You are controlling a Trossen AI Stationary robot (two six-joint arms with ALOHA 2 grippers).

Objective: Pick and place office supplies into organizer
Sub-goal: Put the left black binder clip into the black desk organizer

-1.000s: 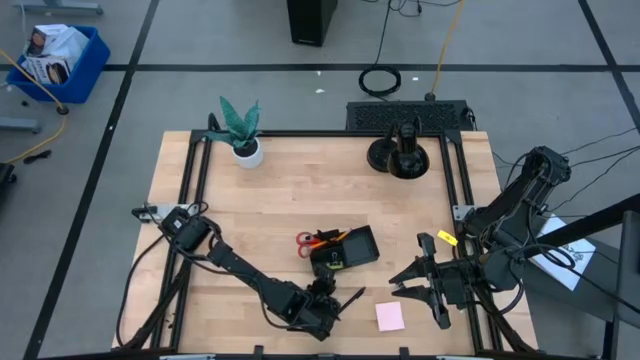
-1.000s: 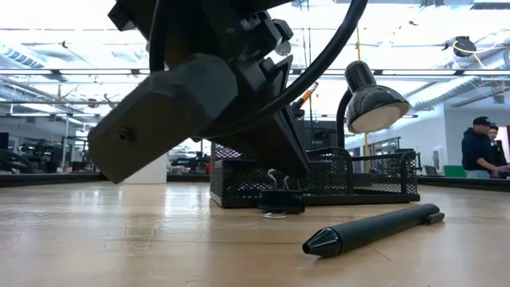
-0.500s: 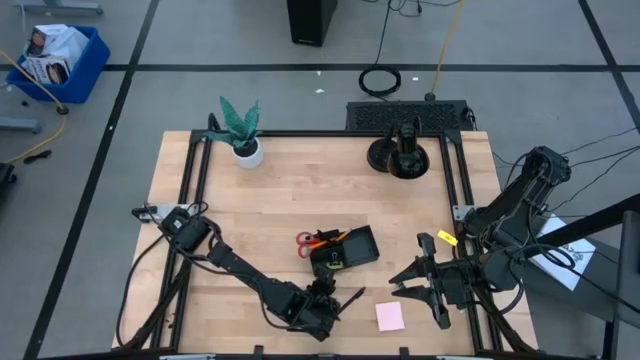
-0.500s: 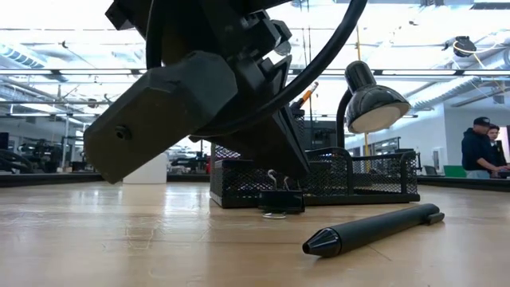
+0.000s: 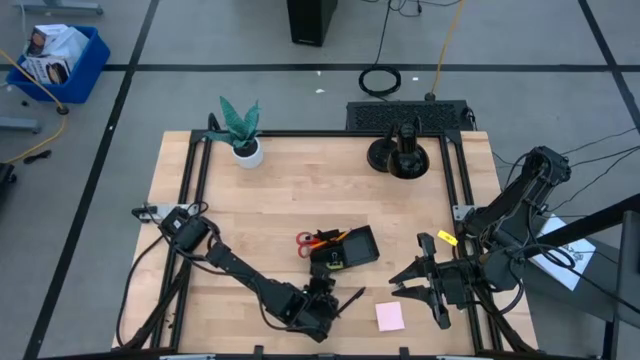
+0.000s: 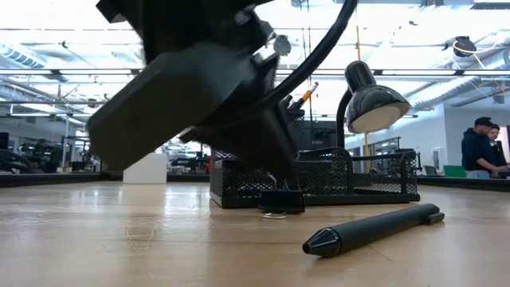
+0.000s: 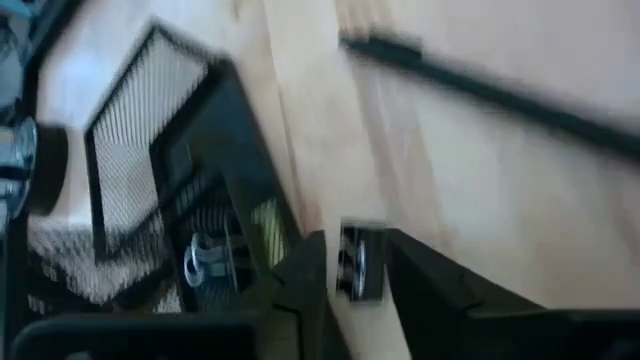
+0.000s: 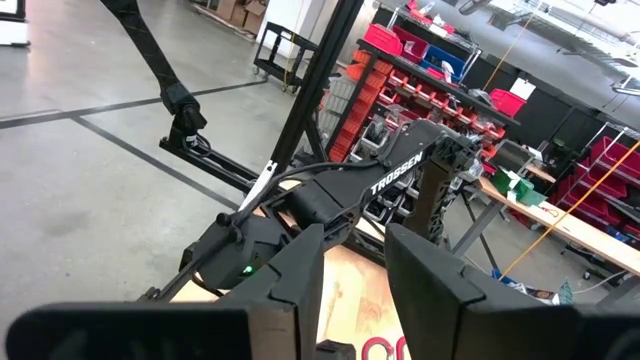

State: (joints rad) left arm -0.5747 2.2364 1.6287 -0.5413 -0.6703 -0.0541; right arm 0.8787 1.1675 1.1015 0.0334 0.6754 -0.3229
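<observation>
The right gripper [image 8: 353, 285] stands with its two dark fingers [image 8: 290, 275] parted. Beyond them the other arm [image 8: 400, 172] stretches over a strip of wooden table [image 8: 355, 285], with what may be red scissor handles [image 8: 380, 349] at the edge.

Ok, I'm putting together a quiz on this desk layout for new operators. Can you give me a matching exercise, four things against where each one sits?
Things:
1. plant
2. sticky-note pad
3. scissors
4. desk lamp

Places:
A. against the left end of the organizer
B. far edge of the table, right of centre
C. far edge, left of centre
D. near edge, right of centre

Pairs: 1-C, 2-D, 3-A, 4-B
</observation>
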